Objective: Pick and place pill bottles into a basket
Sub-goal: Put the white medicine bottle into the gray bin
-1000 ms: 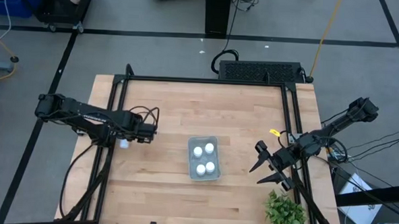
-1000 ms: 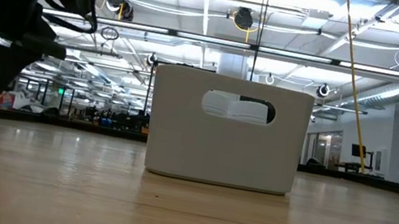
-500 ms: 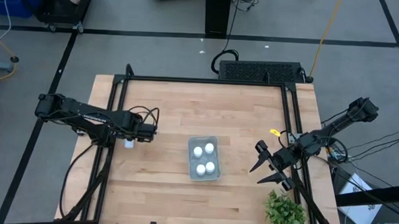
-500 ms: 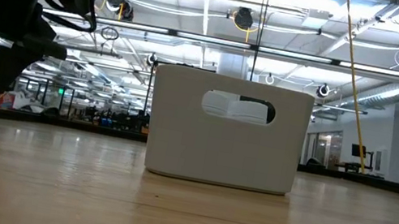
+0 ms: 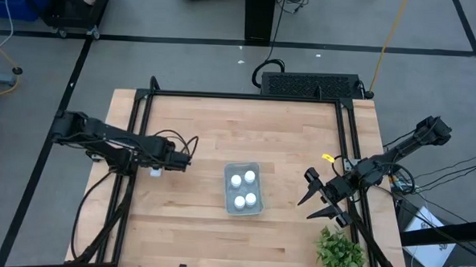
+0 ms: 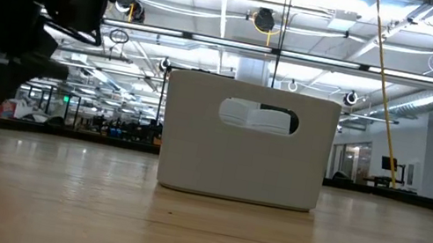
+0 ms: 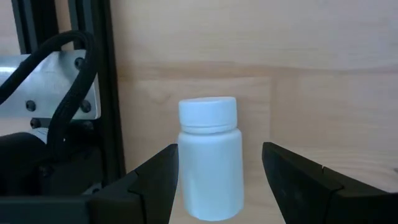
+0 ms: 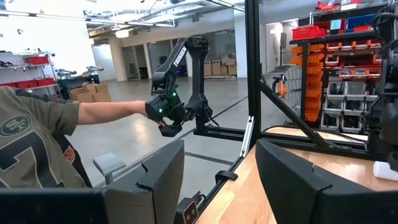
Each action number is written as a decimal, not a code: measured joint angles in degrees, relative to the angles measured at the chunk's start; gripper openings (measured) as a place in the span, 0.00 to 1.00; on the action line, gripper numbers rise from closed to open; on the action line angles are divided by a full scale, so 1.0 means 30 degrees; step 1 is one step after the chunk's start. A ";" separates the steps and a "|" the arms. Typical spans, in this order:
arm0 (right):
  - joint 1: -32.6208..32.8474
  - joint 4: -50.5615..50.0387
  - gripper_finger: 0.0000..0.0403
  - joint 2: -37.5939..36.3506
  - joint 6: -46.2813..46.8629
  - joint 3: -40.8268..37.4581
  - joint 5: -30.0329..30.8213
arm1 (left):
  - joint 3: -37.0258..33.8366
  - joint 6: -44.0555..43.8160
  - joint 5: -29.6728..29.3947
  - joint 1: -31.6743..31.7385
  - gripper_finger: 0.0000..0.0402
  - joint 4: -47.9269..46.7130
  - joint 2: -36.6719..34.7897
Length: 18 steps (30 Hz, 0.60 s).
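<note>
On the worktop [image 5: 222,125], your left end effector [image 5: 157,170] sits at nine o'clock from the basket [image 5: 241,187], fingers spread around the last pill bottle [image 7: 210,155] without pinching it. The bottle lies on its side, long axis horizontal. Four bottles already sit in the basket. Your right end effector [image 5: 323,203] waits at three o'clock, fingers apart, empty.

The basket [image 6: 244,142] wall hides most of the bottles inside; only white tops [image 6: 255,117] peek through its handle hole.
</note>
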 joint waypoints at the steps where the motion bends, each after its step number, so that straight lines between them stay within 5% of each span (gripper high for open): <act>1: 0.0000 0.0007 0.48 0.0006 0.0000 0.0001 0.0000 | 0.0000 -0.0007 0.0076 -0.0006 0.59 0.0020 0.0270; 12: 0.0000 0.0005 0.48 0.0004 0.0000 0.0000 -0.0007 | -0.0056 -0.0066 0.1765 -0.0006 0.59 0.0208 0.1762; 18: 0.0000 0.0007 0.48 0.0007 0.0007 0.0000 -0.0007 | -0.1235 0.0536 0.2620 -0.0077 0.59 0.3072 0.1749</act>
